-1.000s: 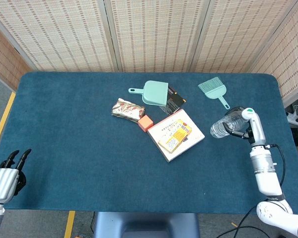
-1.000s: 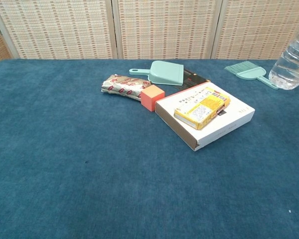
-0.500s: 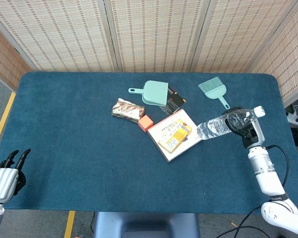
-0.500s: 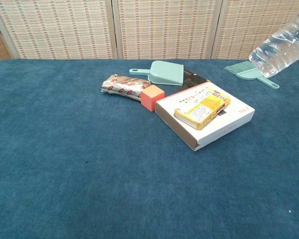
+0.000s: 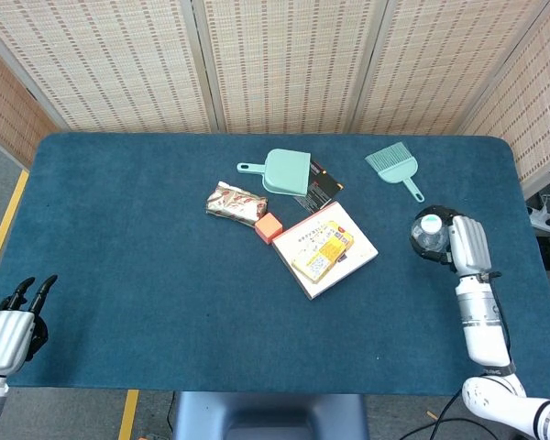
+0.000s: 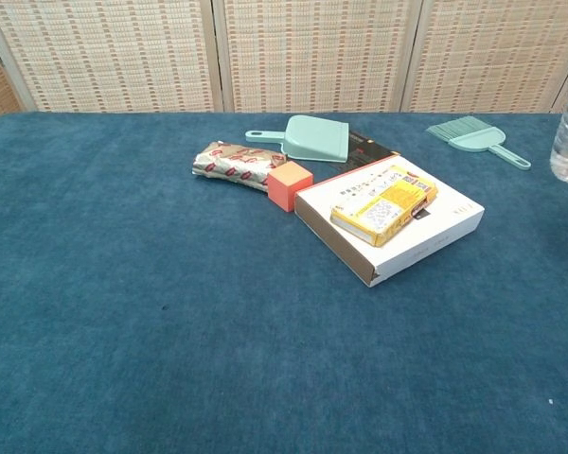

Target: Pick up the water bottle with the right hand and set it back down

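Near the table's right edge, the right hand (image 5: pixel 466 244) wraps its fingers (image 5: pixel 443 253) around the clear plastic water bottle (image 5: pixel 428 233), which is now held upright above the blue cloth-covered table (image 5: pixel 137 229) rather than tilted leftward in the air as half a second ago. A teal hand brush (image 5: pixel 393 166) lies just beyond it, and a white flat box (image 5: pixel 335 259) carrying a yellow packet (image 5: pixel 323 250) lies to its left, well apart. The white forearm runs back toward the near edge, while the left hand (image 5: pixel 7 330) hangs off the near-left corner holding nothing, dark fingers loosely apart.

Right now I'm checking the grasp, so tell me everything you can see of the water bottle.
The water bottle is clear plastic with a white cap, held upright near the table's right edge, below the green brush. The right hand is wrapped around its side. In the chest view only its lower body shows at the frame edge; its base is still above the blue cloth.
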`<state>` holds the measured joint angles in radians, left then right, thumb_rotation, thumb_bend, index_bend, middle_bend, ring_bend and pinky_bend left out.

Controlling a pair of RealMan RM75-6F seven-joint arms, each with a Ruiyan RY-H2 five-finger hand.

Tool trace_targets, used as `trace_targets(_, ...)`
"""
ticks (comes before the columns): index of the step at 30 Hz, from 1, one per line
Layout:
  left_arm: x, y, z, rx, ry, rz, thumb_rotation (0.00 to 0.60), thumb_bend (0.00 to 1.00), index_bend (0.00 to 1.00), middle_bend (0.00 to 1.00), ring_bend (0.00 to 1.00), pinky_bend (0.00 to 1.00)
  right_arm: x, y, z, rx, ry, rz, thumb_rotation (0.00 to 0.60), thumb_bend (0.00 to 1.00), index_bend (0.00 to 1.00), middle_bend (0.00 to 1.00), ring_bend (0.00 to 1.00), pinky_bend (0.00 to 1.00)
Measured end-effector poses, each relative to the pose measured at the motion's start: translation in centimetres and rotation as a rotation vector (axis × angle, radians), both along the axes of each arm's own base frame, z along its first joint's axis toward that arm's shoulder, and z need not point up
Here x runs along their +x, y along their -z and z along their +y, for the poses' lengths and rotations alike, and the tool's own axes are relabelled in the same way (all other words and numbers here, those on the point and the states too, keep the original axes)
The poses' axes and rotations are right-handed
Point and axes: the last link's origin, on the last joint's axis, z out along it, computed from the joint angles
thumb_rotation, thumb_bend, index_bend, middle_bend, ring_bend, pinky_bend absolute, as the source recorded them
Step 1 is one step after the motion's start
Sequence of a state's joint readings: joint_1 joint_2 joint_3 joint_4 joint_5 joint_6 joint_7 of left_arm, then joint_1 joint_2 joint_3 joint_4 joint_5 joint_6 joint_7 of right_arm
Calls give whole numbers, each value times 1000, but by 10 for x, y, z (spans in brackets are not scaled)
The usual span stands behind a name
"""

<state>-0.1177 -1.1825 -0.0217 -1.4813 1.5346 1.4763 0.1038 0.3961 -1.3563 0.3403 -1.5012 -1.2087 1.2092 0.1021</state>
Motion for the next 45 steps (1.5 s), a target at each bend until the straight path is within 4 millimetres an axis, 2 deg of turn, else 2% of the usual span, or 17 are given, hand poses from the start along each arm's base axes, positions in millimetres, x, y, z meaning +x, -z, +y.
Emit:
trace_targets(4,0,0,0,0,-1,0,600,328,69,128,89,331,3,4,3,5,3,149,600,480,724,600,455,578)
trace_targets(9,0,0,0,1,0,0,600,328,69,129,89,331,9,7,6,78,-15,93,600,481,724,600,455,579)
trace_targets(12,0,0,0,0,1,0,600,327,69,128,89,331,12,7,7,136,-34,-53,600,480,724,600,455,579)
trace_targets(20,0,-1,0,1,1,1,600,329,69,129,89,331,12,5,9,256,-27,-698,600,480,724,600,455,580)
trace_targets(23,0,0,0,-1,0,2,600,328,69,129,89,331,9,5,9,275,-9,-842,600,480,724,600,455,582)
trace_targets(26,0,0,-1,-1,1,3,600,326,69,129,89,331,6,6,9,280,5,-892,600,481,724,600,455,583)
trace_targets(30,0,0,0,-2,1,3,600,328,69,129,90,331,1,7,8,259,10,-821,600,481,724,600,455,586)
trace_targets(41,0,1,-1,-5,2,3,600,329,69,129,90,331,-11,11,5,101,28,-148,600,481,724,600,455,587)
trace_targets(45,0,0,0,-4,0,2,600,328,69,129,89,331,-12,13,6,89,42,-104,600,481,724,600,455,588)
